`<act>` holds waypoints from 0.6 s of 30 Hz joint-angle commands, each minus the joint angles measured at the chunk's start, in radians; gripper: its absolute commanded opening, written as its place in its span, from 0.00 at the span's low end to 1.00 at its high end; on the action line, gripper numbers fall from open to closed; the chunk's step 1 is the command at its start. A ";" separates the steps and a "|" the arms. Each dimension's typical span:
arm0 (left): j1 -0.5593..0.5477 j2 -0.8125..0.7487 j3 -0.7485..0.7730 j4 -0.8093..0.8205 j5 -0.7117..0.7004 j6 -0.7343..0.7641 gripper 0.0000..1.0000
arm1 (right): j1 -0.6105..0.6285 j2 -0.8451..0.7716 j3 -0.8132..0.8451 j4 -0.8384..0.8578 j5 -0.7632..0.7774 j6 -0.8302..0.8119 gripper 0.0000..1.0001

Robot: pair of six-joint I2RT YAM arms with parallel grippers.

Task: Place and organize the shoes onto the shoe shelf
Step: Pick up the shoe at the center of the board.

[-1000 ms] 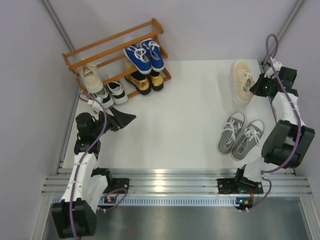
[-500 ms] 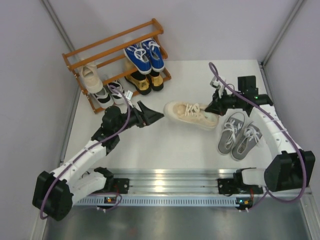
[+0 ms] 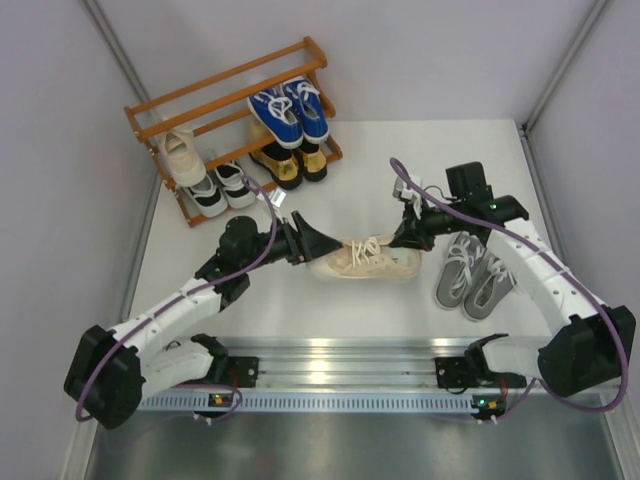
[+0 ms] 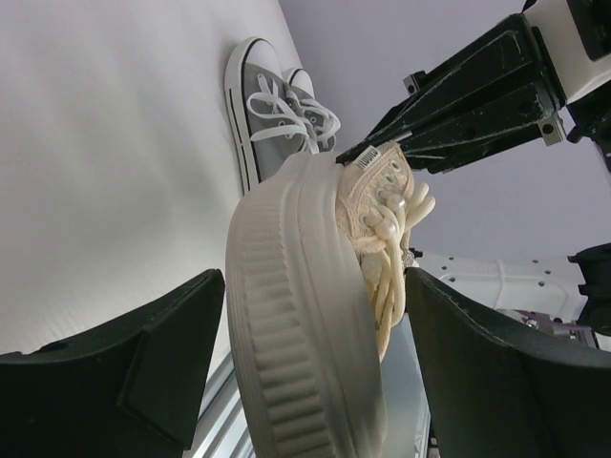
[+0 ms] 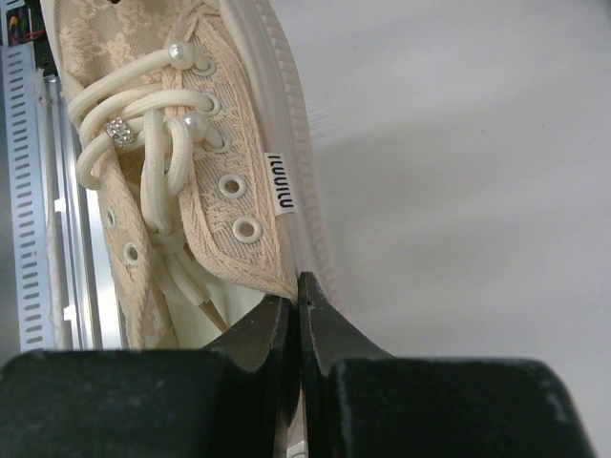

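My right gripper (image 3: pixel 408 240) (image 5: pixel 298 310) is shut on the side collar of a beige lace-up shoe (image 3: pixel 365 258) (image 5: pixel 181 162) and holds it over the middle of the table. My left gripper (image 3: pixel 318 248) (image 4: pixel 315 372) is open, and the shoe's toe (image 4: pixel 305 315) stands sole-left between its fingers (image 4: pixel 124 372) with thin gaps on both sides. The shoe shelf (image 3: pixel 230 90) at the back left carries blue sneakers (image 3: pixel 290 112), gold loafers (image 3: pixel 288 165), black-and-white sneakers (image 3: pixel 220 185) and the other beige shoe (image 3: pixel 183 155).
A pair of grey sneakers (image 3: pixel 480 275) (image 4: pixel 272 105) lies on the white table right of the held shoe, under the right arm (image 4: pixel 477 86). Grey walls close in on both sides. A metal rail (image 3: pixel 340 365) runs along the near edge.
The right gripper carried the beige shoe from the far right to the table's middle. The left arm swung out from the left edge, and its fingers now straddle the toe, narrowing slightly.
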 commanded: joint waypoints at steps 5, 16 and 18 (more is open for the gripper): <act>-0.003 -0.067 -0.019 0.008 0.008 0.000 0.86 | 0.013 -0.046 0.020 0.097 -0.027 0.034 0.00; -0.004 -0.041 -0.024 0.009 -0.053 -0.034 0.83 | -0.007 -0.071 -0.075 0.281 -0.058 0.205 0.00; -0.006 -0.037 -0.028 0.019 -0.067 -0.049 0.80 | -0.008 -0.063 -0.086 0.327 -0.073 0.246 0.00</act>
